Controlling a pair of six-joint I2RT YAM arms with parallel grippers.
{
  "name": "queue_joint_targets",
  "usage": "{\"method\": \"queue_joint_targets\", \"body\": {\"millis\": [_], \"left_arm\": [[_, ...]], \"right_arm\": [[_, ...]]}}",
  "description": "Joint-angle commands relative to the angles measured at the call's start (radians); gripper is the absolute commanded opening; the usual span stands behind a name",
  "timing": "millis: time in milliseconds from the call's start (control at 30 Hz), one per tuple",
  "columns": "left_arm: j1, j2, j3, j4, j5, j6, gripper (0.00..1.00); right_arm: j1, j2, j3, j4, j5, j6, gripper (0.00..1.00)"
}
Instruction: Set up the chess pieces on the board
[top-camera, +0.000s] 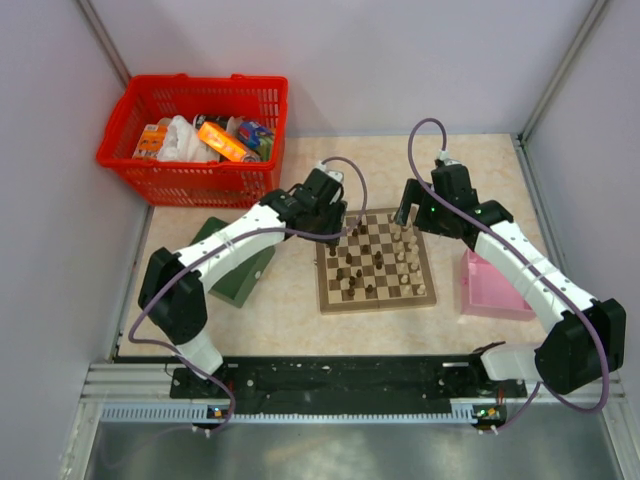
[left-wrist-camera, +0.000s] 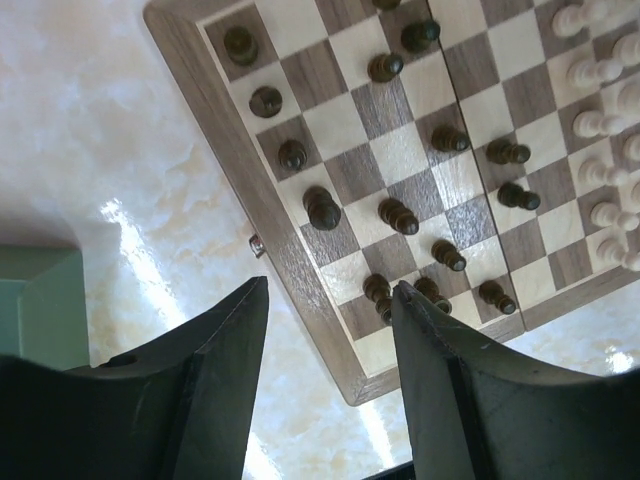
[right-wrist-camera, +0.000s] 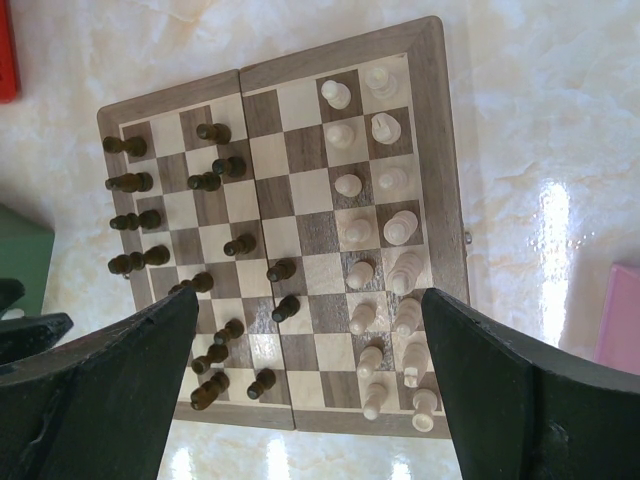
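Left pincer (left-wrist-camera: 330, 300) open, empty; stray dark pieces (left-wrist-camera: 398, 215) sit just ahead-right of it, farther from right pincer (right-wrist-camera: 310, 300), also open.

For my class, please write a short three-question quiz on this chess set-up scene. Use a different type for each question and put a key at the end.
1. True or false: the left end effector is shut.
2. Multiple choice: what lies beside the square wooden chessboard on the right arm's side? A, red plastic basket. B, pink box. C, green tray.
3. Short answer: which set has pieces standing past the board's centre fold, the dark brown wooden pieces or the pale cream ones?

Key:
1. False. Its fingers are apart with nothing between them.
2. B.
3. Dark brown. The cream set stays within its two edge columns.
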Motion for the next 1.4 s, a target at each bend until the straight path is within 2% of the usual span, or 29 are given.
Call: {"method": "queue_joint_targets", "body": {"millis": [0,367,633,967,1033,1367], "left_arm": [[-0.033,-0.036,-0.052,0.039,0.004,-0.017,0.58],[-0.116,-0.047,-0.173,0.074,0.048,-0.077,0.58],[-0.127,-0.001,-0.157,0.088,0.044,-0.077,0.57],[-0.127,0.071,-0.146,0.123,0.047,-0.085,0.48],[-0.127,0.086,-0.14,0.116,0.041,-0.091,0.42],[-0.127,0.085,-0.144,0.125,0.002,-0.103,0.33]], "right_arm": [[-0.006,-0.003,0.003,0.029,-0.004,0.001,0.93],[-0.006,0.0,-0.002,0.029,-0.009,0.005,0.93],[-0.006,0.003,-0.008,0.029,-0.009,0.008,0.93],[-0.006,0.003,-0.008,0.03,-0.006,0.007,0.93],[-0.006,0.003,-0.009,0.03,-0.006,0.007,0.93],[-0.006,0.0,-0.014,0.029,-0.002,0.005,0.93]]}}
